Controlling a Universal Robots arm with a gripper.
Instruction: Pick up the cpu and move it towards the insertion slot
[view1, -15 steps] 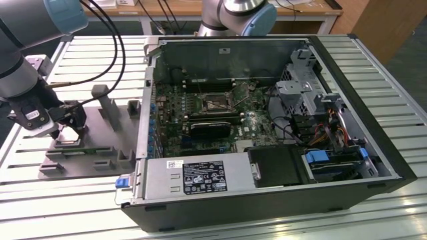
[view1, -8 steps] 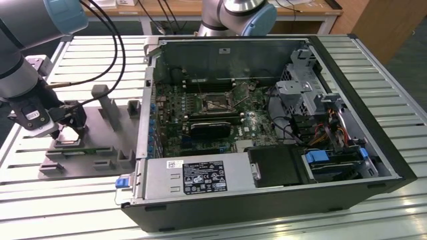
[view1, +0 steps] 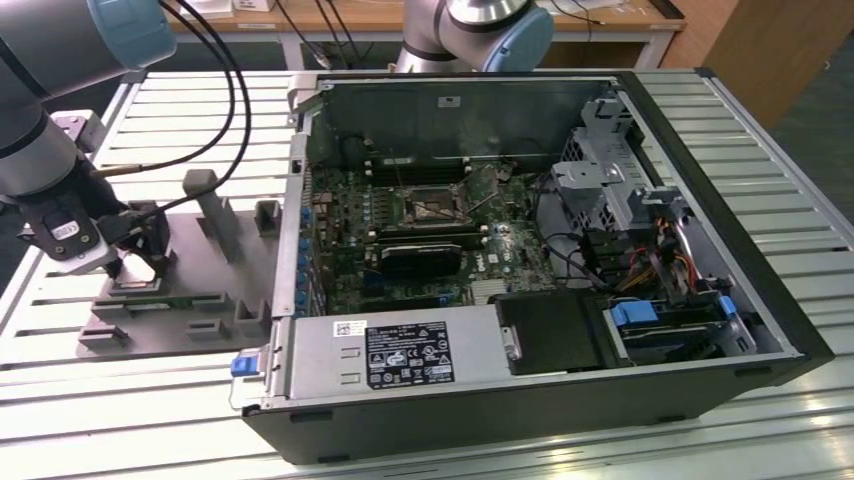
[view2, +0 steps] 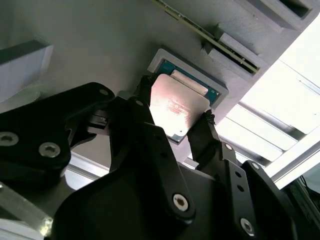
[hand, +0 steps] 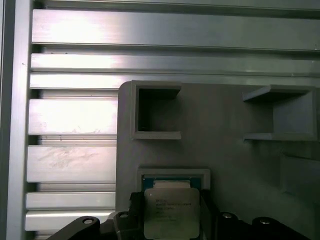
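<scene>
Plainly the tool (view2: 174, 102) is closing on the cpu (view2: 177, 110), whose near edge hides behind its black fingers (view2: 150, 135).

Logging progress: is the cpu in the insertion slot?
No, in the second wrist view the cpu is between the open jaws of the gripper, still in the grey fixture.

Silvery slatted aluminium-profile table (view1: 761, 120) carries two items. Flat grey plastic fixture plate with upright blocks (view1: 200, 285) lies toward the exterior view's left. Open black metal computer case (view1: 561, 425) lies just beside it.
</scene>
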